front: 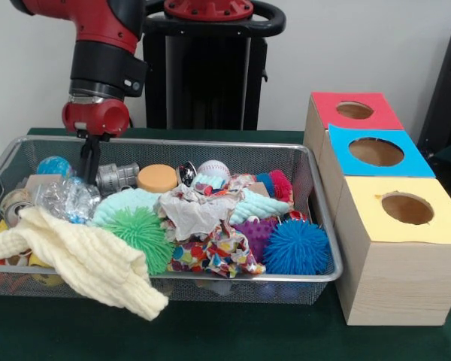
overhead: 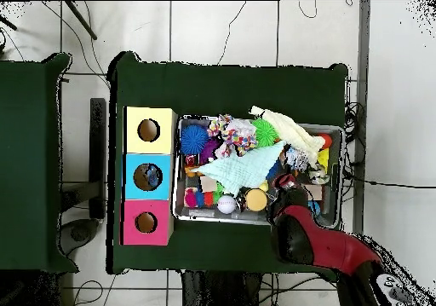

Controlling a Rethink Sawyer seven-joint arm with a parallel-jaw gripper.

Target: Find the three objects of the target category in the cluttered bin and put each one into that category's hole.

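The gripper [front: 89, 159] hangs at the far corner of the wire bin [front: 327, 278], its dark fingers nearly together and holding nothing, just above the crinkled clear wrap [front: 64, 199] beside the blue ball [front: 54, 166] and metal can [front: 117, 177]. Which category is wanted cannot be told. I judge it best to descend straight, then carry any catch toward the three boxes [front: 395, 282] beyond the bin's other end.

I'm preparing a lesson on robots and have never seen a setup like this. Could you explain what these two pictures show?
One picture looks across the table, the other straight down. The red and black machine is a robot arm; its gripper reaches into a wire bin of mixed toys: a blue spiky ball, a green spiky ball, a cream knitted cloth. Beside the bin stand three wooden boxes with holes, topped red, blue and yellow. Whether the gripper holds anything cannot be seen.
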